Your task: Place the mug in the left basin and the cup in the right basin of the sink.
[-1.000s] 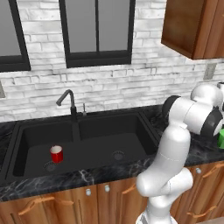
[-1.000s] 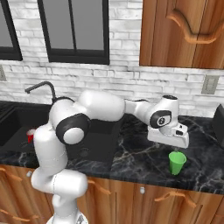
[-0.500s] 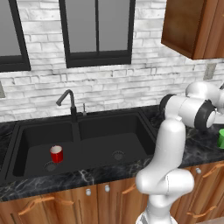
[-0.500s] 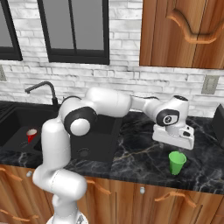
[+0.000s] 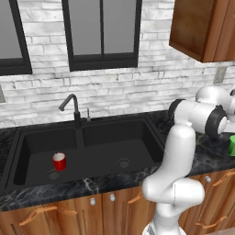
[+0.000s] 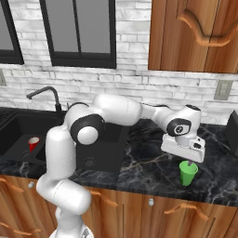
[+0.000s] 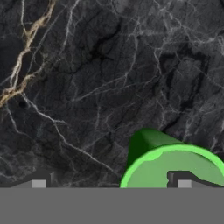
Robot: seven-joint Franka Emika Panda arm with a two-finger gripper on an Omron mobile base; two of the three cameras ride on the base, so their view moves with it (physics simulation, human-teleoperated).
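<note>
The red mug (image 5: 58, 161) (image 6: 33, 143) stands upright in the left basin (image 5: 36, 144) of the black sink, beside its drain. On the counter right of the sink stands the green cup (image 6: 188, 173) (image 5: 232, 145) (image 7: 175, 168), upright. My gripper (image 6: 188, 161) (image 7: 111, 183) hangs open just above the cup's rim. In the hand view one fingertip (image 7: 183, 183) lies over the cup's mouth and the other over bare counter to its side. The right basin (image 5: 119, 147) holds nothing but its drain.
A thin black gooseneck faucet (image 5: 71, 108) (image 6: 46, 95) rises behind the divider. The dark marbled counter (image 6: 144, 162) runs right of the sink under wooden wall cabinets (image 6: 195, 32). A dark object (image 6: 232, 132) stands at the counter's far right edge.
The hand has dropped a little toward the green cup and the arm's elbow has shifted slightly right over the sink. Mug and cup have stayed in place.
</note>
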